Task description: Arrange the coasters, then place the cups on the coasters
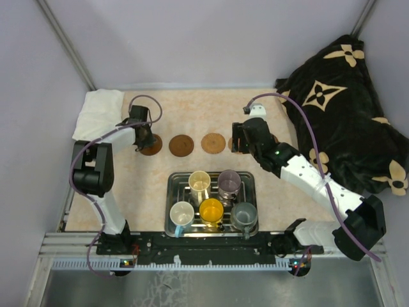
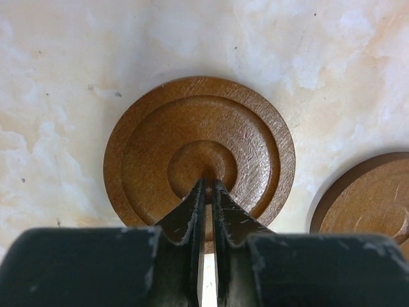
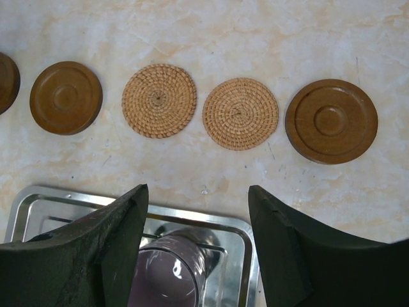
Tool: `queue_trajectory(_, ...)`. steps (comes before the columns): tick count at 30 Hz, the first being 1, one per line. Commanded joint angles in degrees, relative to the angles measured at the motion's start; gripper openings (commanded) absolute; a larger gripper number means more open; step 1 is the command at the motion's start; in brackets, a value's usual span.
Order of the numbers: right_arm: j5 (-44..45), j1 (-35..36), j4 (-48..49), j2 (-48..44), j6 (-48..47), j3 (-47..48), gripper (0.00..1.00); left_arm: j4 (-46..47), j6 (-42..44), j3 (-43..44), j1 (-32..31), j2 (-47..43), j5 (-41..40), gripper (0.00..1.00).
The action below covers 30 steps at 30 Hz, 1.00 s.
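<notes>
All five coasters [image 3: 159, 100] sit in a row on the table [image 3: 255, 32]. The left jaws are nearly pressed together, tips over the centre of the leftmost dark coaster [image 2: 160, 147], maybe touching it, hard to tell. The right jaws are spread wide above the purple cup [image 3: 167, 272]; the cups [image 1: 211, 210] are all in the steel tray [image 3: 38, 201].
</notes>
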Motion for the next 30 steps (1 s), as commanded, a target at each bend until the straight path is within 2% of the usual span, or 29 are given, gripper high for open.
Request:
queue_trajectory(1,-0.34,-0.42,1.91,-0.45,0.82,1.02,0.64,-2.12,-1.31,-4.09,0.1,-0.21,3.23,0.13)
queue_trajectory(19,-0.41,-0.43,1.4,-2.01,1.92,0.68,0.64,0.08,-3.43,-9.66,-2.92,-3.28,6.0,0.11)
queue_trajectory(30,-0.19,-0.41,0.59,-2.83,1.97,0.5,0.64,-0.78,-3.6,-9.38,-3.2,-3.35,3.14,0.13)
